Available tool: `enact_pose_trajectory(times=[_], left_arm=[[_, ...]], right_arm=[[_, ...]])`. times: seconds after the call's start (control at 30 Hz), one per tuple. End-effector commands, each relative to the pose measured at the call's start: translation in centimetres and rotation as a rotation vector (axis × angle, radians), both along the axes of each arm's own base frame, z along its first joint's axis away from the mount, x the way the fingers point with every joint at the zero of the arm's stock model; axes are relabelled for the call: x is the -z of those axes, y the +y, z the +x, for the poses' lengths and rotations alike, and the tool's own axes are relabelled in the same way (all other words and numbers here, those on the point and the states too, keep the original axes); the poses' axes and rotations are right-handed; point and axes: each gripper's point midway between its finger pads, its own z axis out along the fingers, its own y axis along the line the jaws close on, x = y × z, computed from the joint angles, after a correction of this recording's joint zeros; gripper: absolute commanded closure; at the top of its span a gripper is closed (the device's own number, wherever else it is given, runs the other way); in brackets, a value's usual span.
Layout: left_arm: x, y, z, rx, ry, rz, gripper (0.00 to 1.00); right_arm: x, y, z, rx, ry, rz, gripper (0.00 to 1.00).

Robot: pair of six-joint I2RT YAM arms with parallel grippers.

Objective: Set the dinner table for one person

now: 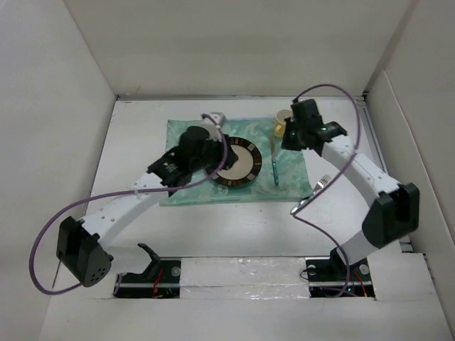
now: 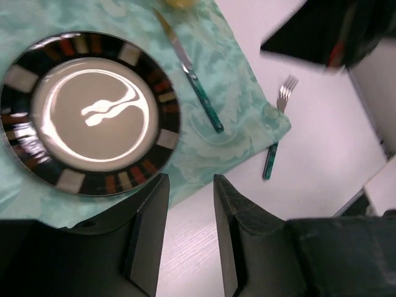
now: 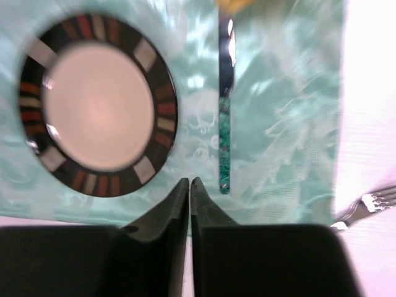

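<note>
- The dinner table point(image 1: 234, 227), a plain white matte top walled in by white panels, lies under both arms; a green placemat point(image 1: 186, 128) covers its middle, towards the far edge.
- A dark-rimmed plate point(image 1: 238, 165) sits at the placemat's centre, with a green-handled knife point(image 1: 275, 167) on the cloth just to its right.
- A fork point(image 2: 276, 129) lies on the bare table, partly under the placemat's near right corner, tines pointing away.
- The left gripper point(image 2: 190, 185) hangs over the plate, its fingers spread with nothing between them.
- The right gripper point(image 3: 189, 185) hovers above the placemat's far half in line with the knife, its fingers pressed almost together and empty.
- The table itself looks rigid and fixed, a thing to set down on rather than grasp.
- Its hard, smooth top would likely let thin cutlery skid under a sideways push.
- The fork looks light, stiff and low-lying; the green handle, taken across its width near the middle, seems the safest hold.
</note>
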Motion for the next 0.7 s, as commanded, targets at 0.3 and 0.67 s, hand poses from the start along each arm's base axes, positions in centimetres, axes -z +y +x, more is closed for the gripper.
enact_pose_trajectory(times=[0.3, 0.67], left_arm=[[7.5, -18.0, -10.3, 0.514, -0.046, 0.253, 0.56], [15.4, -23.8, -8.7, 0.544, -0.003, 0.383, 0.48]], right_arm=[[-19.2, -9.2, -2.6, 0.240, -0.443, 0.273, 1.00], [-23.2, -9.9, -5.1, 0.212, -0.510, 0.393, 0.81]])
